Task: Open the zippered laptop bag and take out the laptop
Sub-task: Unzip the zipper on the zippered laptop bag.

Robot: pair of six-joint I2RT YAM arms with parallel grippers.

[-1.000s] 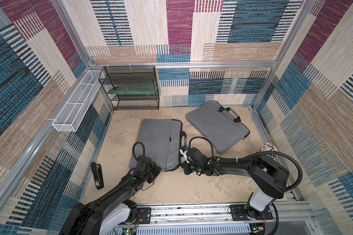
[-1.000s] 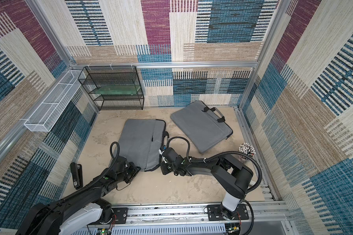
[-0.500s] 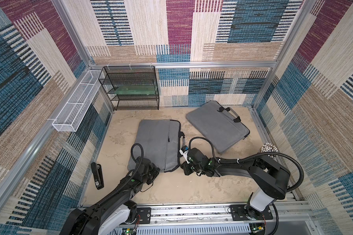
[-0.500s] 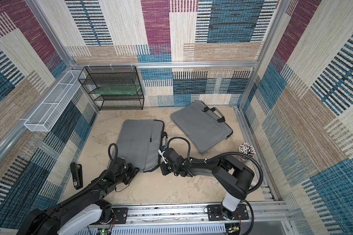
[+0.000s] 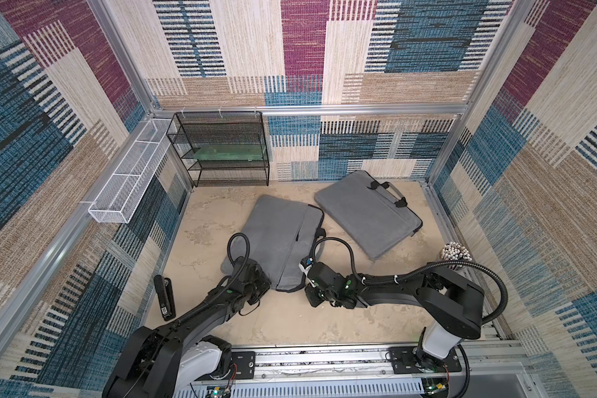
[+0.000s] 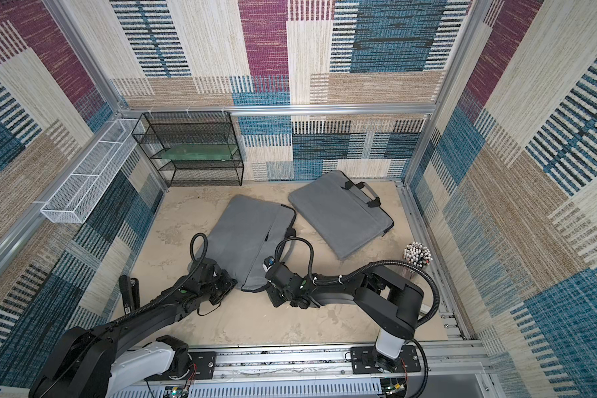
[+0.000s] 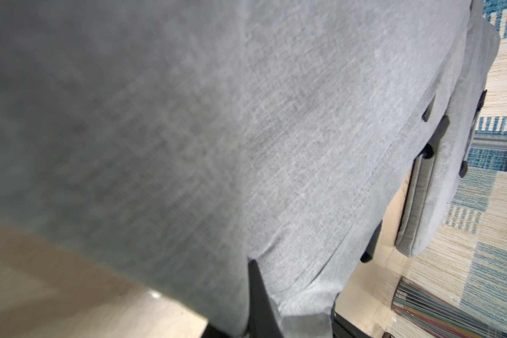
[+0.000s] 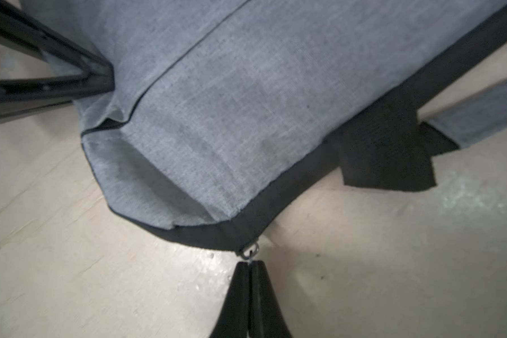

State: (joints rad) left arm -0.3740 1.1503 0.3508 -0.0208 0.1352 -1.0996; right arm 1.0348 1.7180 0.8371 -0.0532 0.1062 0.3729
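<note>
Along the left edge of both top views a white wire basket (image 5: 118, 193) hangs on the wall rail, and a black mesh shelf (image 5: 221, 151) fills the far left corner. Below them, at the lower left of the table (image 5: 290, 327), a black oblong device (image 5: 164, 298) lies close to the wall. A strip of bare beige surface lies between it and the laptop bag (image 5: 276, 237).

This bag, of grey woven cloth with rounded corners, lies flat in the middle of the frame. The left gripper (image 5: 264, 281) is at its near edge. In the right wrist view its thin black fingers (image 8: 27, 89) are pressed together on a fold of the cloth, which wrinkles there. A black trim (image 8: 305, 175) runs along the bag's right edge and around the near right corner. At that corner the right gripper (image 8: 250, 264) has its jaws nearly closed, pinching the small metal zipper pull (image 8: 250, 251).

In front of both grippers the table is open, mottled like stone. To the upper right a second grey bag (image 5: 366, 213) with black handle fittings lies at an angle, near the first one, and a bare wedge of table separates their long edges. At the right edge stands a cup of pens (image 5: 455, 251).
</note>
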